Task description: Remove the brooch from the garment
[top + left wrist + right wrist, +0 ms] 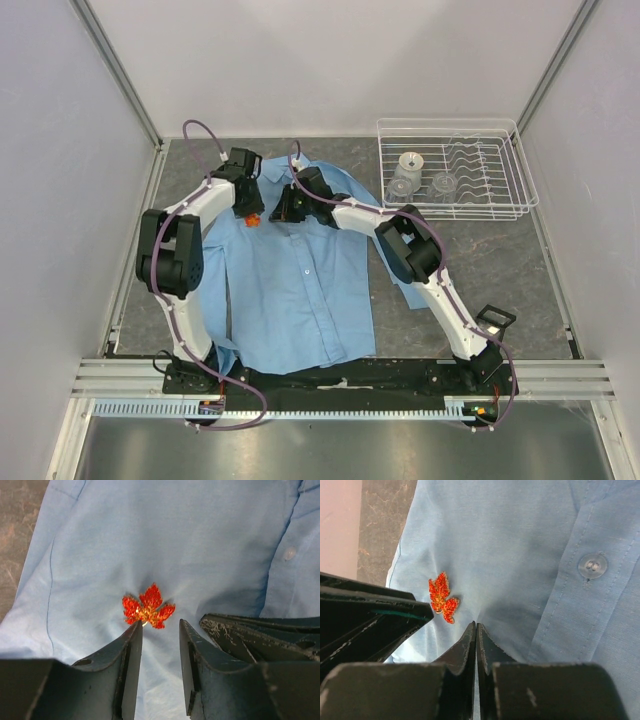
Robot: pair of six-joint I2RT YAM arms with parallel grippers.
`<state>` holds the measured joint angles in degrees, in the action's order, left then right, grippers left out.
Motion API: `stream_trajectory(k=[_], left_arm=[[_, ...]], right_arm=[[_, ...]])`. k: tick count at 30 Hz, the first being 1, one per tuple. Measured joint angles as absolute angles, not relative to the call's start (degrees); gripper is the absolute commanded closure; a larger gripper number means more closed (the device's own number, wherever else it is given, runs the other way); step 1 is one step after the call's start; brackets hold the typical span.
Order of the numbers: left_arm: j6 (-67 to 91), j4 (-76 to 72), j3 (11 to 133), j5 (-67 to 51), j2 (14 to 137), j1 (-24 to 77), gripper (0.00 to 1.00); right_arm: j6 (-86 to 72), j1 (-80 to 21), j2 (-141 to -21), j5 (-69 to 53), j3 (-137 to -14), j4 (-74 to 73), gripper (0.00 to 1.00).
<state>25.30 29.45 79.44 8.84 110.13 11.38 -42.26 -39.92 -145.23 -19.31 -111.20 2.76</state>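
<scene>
The garment, a light blue shirt point(300, 290), lies flat on the table, collar at the far end. The brooch point(254, 219) is a small orange-red leaf-shaped pin on the shirt's right chest. In the left wrist view it point(148, 607) sits just beyond my left gripper point(160, 622), which is open with its left fingertip touching the pin's lower edge. My right gripper point(476, 625) is shut on a pinch of shirt cloth just right of the brooch point(442, 597); creases run into its tips. From above, both grippers point(250, 208) point(283, 212) flank the pin.
A white wire dish rack point(450, 122) with glass jars point(410, 165) stands at the back right. The shirt's white buttons point(592, 565) run down its placket. White walls enclose the dark table point(500, 270) on three sides.
</scene>
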Motion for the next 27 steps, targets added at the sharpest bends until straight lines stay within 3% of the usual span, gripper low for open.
stream_trajectory(k=[5,13,18,27], left_arm=[[21.76,28.86,82.06,10.87,113.34,12.14,0.47],[16.6,28.45,82.24,16.91,114.28,14.76,0.5],[14.81,27.79,82.24,18.2,114.56,16.19,0.39],[14.66,27.29,82.08,19.94,116.36,16.1,0.44]], right_arm=[[-42.28,-39.97,-145.23,-17.02,-111.2,2.5,0.97],[-42.89,-40.01,-145.23,-15.03,-111.2,2.52,0.97],[-43.22,-40.01,-145.23,-14.9,-111.2,2.52,0.97],[-43.51,-39.97,-145.23,-14.87,-111.2,2.52,0.97]])
